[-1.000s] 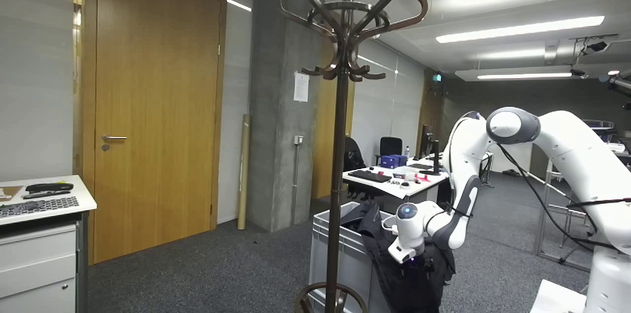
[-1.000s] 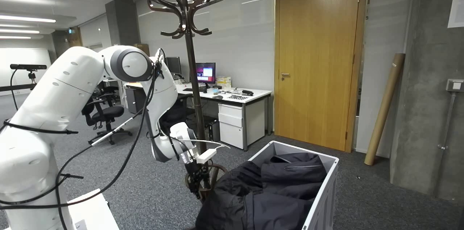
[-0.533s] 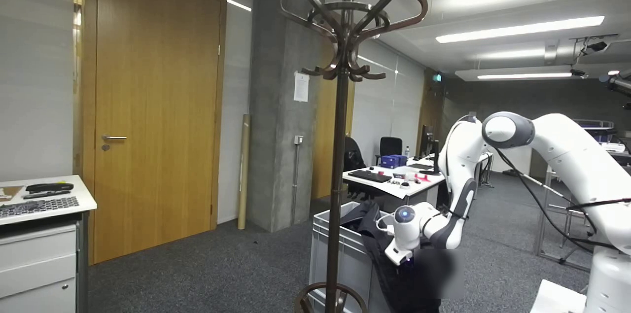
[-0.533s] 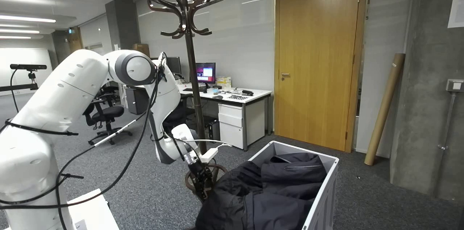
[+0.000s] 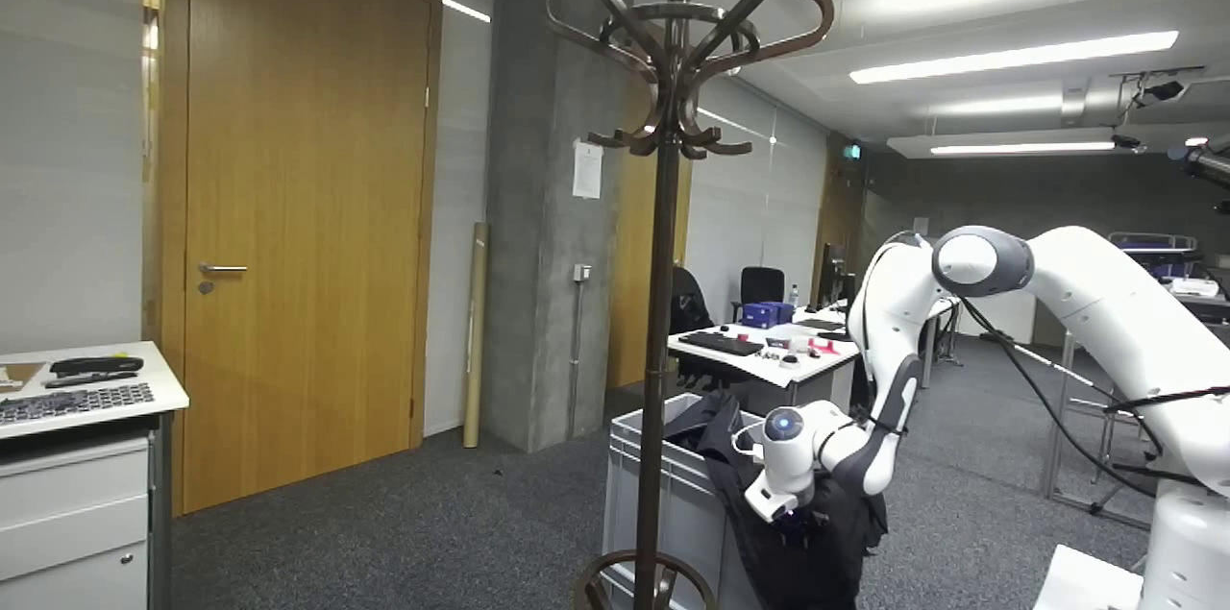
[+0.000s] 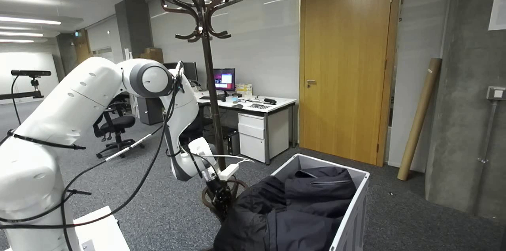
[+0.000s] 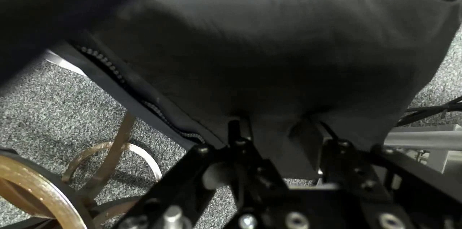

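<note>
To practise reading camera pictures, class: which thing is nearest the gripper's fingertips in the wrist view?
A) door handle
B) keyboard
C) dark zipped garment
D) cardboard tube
C: in the wrist view the gripper stands with jaws apart right at the dark garment, whose zip shows.

Both exterior views are bright and mostly sharp, with white light from the long lamps in the upper part of the frame, which are lit. The rack carries small glints. The wrist view is dimmer: the cloth sinks to near black in the middle, the carpet looks grainy, and a dark shape at upper left is blurred.
</note>
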Robot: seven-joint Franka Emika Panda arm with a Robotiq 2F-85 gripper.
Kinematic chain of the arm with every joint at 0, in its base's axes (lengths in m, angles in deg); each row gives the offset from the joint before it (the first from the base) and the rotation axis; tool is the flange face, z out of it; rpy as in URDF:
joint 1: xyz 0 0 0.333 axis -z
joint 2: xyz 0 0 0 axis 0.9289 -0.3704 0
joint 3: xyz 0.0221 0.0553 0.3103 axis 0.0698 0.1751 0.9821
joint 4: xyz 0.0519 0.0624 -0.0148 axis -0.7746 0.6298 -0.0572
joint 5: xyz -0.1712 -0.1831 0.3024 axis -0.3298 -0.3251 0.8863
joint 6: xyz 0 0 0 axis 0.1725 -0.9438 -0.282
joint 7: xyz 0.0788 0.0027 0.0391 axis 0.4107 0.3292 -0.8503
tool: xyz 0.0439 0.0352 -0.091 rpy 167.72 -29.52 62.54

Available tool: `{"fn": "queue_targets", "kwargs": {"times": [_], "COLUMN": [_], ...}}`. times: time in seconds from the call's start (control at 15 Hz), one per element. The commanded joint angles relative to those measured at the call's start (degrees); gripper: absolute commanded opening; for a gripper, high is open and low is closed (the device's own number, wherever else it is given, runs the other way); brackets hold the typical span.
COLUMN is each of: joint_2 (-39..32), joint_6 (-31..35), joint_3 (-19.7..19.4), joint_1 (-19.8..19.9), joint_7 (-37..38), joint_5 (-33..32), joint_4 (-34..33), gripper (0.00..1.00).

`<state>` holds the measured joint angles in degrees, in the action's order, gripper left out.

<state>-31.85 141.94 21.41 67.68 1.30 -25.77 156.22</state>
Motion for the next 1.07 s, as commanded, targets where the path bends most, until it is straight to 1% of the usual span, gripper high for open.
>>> {"fn": "queue_targets", "kwargs": {"times": [0.0,0.13,0.27,0.4,0.47,0.53,0.73,0.8,1.0], "joint_2": [2.6,4.0,5.7,7.0,7.3,7.6,7.3,7.2,7.2], "joint_6": [0.2,0.0,0.6,0.8,0.8,0.2,-0.6,-0.4,0.4], "joint_3": [0.7,0.7,0.7,0.2,-0.2,-0.2,0.6,0.9,2.6], "joint_1": [1.3,1.5,2.0,1.8,1.3,1.2,1.1,1.1,1.6], "joint_7": [3.2,5.4,7.4,9.4,11.3,11.5,10.7,10.1,7.6], "joint_5": [3.2,5.4,7.8,8.9,8.6,8.8,9.4,9.6,10.4], "joint_4": [-0.3,-0.3,0.0,0.1,0.0,0.1,1.1,1.7,4.7], "gripper": [0.12,0.00,0.00,0.00,0.26,0.27,0.48,0.57,0.79]}}
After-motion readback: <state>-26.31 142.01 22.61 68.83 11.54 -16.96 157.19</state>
